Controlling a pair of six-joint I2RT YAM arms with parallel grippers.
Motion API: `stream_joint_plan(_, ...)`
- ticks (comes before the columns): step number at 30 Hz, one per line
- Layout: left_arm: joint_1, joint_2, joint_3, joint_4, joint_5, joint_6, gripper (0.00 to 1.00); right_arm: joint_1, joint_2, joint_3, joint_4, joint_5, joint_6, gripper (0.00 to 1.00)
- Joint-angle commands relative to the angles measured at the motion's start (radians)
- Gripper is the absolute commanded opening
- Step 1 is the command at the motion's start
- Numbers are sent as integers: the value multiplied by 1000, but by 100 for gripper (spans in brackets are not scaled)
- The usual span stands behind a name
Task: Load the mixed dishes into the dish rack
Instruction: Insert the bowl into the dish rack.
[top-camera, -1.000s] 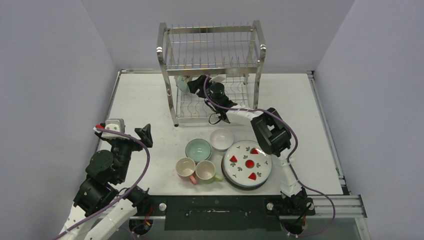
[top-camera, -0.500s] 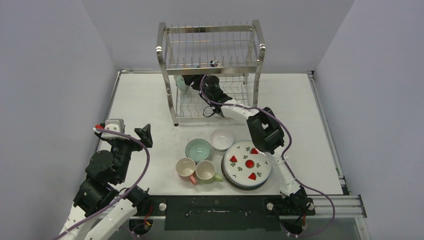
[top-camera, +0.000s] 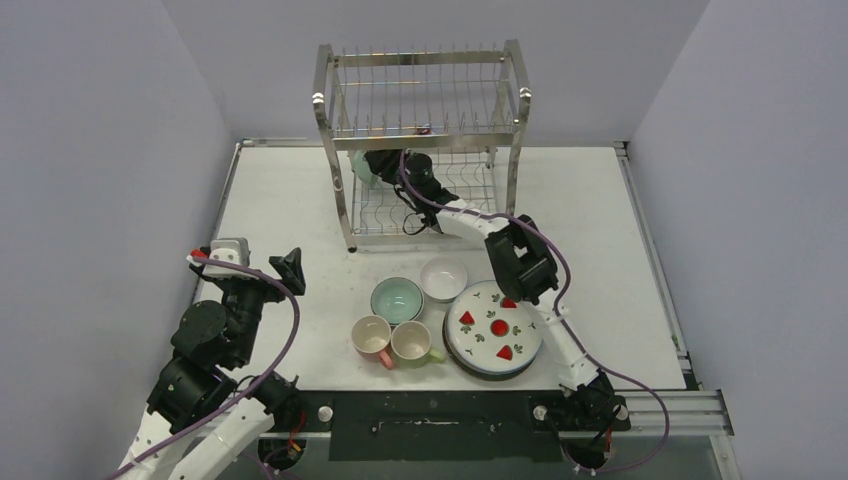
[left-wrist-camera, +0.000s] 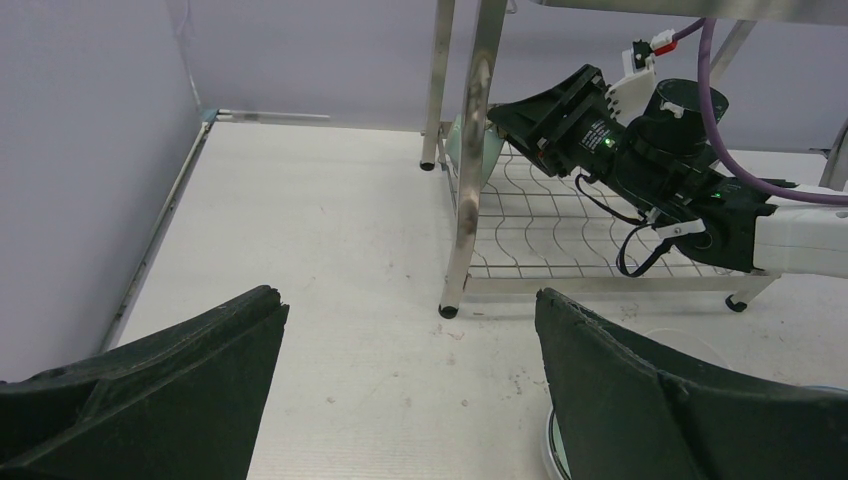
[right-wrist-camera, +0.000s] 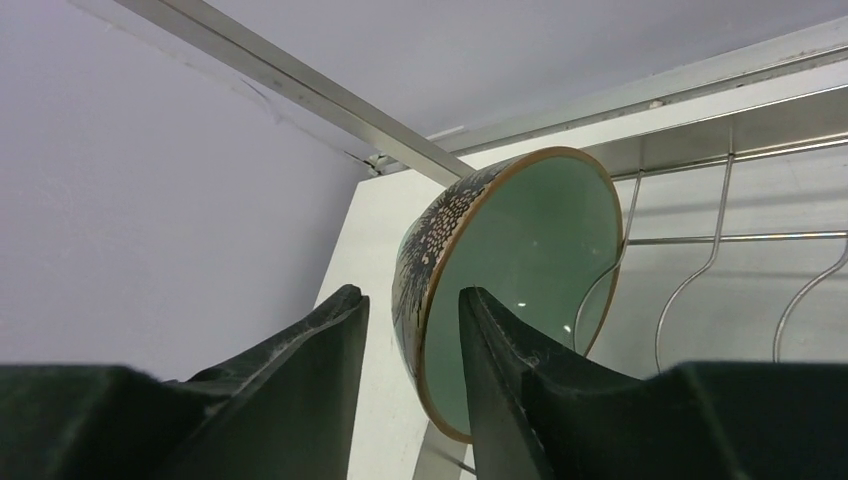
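Observation:
The dish rack (top-camera: 324, 100) stands at the back of the table. A mint-green bowl (right-wrist-camera: 530, 260) with a dark patterned outside stands on edge at the left end of its lower tier (top-camera: 362, 168). My right gripper (right-wrist-camera: 410, 295) reaches into that tier (top-camera: 382, 165) and straddles the bowl's rim. One finger is inside the bowl and the other outside, with a narrow gap beside the outer wall. My left gripper (left-wrist-camera: 410, 297) hangs wide open and empty over the table's left side (top-camera: 262, 262).
In front of the rack sit a mint bowl (top-camera: 396, 298), a white bowl (top-camera: 443, 278), a strawberry plate (top-camera: 494, 326) on a stack, a pink mug (top-camera: 372, 338) and a green mug (top-camera: 412, 342). Walls close in the table on three sides.
The right arm has stretched further into the lower tier toward its left end, and its jaws have narrowed around the bowl's rim. The left arm has not moved.

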Motion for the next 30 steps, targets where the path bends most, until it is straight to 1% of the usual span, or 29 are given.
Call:
stream_joint_plan(1,3,-2,3,53,6,11,95,1,7,54,53,-39,38,35)
stream_joint_plan(4,3,-2,3,52,5,11,95,-2,18,59,68,-49,62,30)
stream_joint_plan(6,3,-3,3,52,6,11,95,-4,24,57,85,-53,79,23)
stream_joint_plan(8,3,-3,3,53,4,11,95,-5,29,56,102,-57,96,14)
stream_joint_plan(10,3,-3,3,51,4,11,95,-8,29,53,113,-56,111,1)
stream_joint_plan(18,3,-3,3,52,3,11,95,-16,1,45,122,-65,108,0)
stream_joint_plan(30,3,-2,3,51,6,11,95,-54,-26,40,36,-148,88,0)
